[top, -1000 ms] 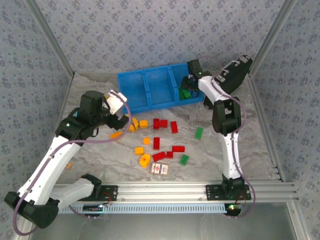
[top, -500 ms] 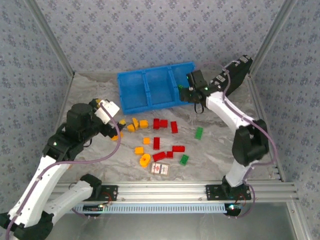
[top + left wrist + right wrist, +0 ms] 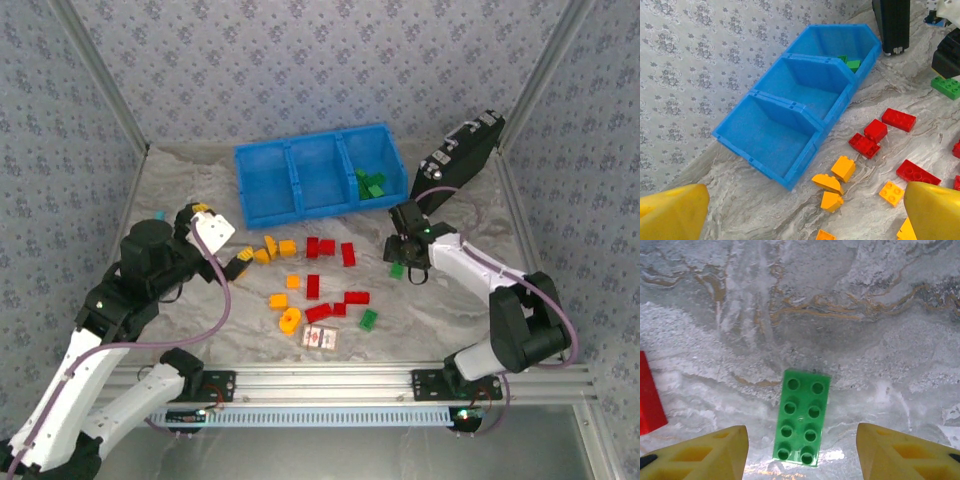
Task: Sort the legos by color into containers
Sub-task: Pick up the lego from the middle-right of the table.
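Observation:
The blue tray (image 3: 312,141) (image 3: 790,103) stands at the back of the table, with green bricks (image 3: 371,184) (image 3: 850,62) in its right compartment; the other two compartments look bare. Red legos (image 3: 320,247) (image 3: 898,119), orange legos (image 3: 287,247) (image 3: 843,168) and a round yellow piece (image 3: 290,320) lie scattered mid-table. My right gripper (image 3: 408,256) (image 3: 802,442) hangs open just above a green eight-stud brick (image 3: 801,416) lying flat between its fingers, untouched. Another green brick (image 3: 368,319) lies nearer the front. My left gripper (image 3: 225,245) (image 3: 805,215) is open and holds nothing, left of the orange pieces.
A black case (image 3: 460,155) (image 3: 892,25) leans at the back right beside the tray. A red-patterned card box (image 3: 320,339) lies near the front among the bricks. An aluminium rail (image 3: 330,381) runs along the near edge, and patterned walls close in the sides.
My right gripper left the tray's right compartment, swung forward over the green brick on the table, and opened wider. The left arm shifted a little toward the front.

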Action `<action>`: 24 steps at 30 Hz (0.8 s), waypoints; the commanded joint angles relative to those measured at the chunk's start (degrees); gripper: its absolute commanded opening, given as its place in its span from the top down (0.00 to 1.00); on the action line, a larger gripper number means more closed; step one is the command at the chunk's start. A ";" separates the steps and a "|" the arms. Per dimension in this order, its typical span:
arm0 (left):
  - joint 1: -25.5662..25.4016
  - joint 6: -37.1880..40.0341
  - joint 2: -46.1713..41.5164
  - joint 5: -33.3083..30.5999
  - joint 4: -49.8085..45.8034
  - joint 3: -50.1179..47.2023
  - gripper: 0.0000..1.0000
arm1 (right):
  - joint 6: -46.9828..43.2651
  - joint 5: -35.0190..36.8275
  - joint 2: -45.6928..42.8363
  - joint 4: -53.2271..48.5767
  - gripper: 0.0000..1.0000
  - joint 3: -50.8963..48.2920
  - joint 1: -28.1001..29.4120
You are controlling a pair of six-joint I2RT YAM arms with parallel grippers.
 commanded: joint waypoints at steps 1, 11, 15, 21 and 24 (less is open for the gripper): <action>-0.28 -0.83 0.36 1.85 0.24 1.34 0.00 | 1.76 -1.08 0.25 3.62 0.40 -1.38 -1.48; -0.19 -5.13 9.25 6.08 -5.55 11.91 0.00 | 1.08 -2.93 7.18 8.43 0.40 -1.35 -2.36; 0.20 -6.44 12.84 3.52 -6.09 14.15 0.00 | 0.98 -1.57 8.84 8.91 0.41 -1.59 -2.36; 0.51 -6.94 16.63 3.26 -6.64 16.79 0.00 | -0.32 -0.20 10.14 8.03 0.51 -2.00 -2.70; 0.60 -6.94 17.43 3.25 -6.04 17.10 0.00 | -0.80 -0.27 10.35 8.28 0.55 -2.76 -3.14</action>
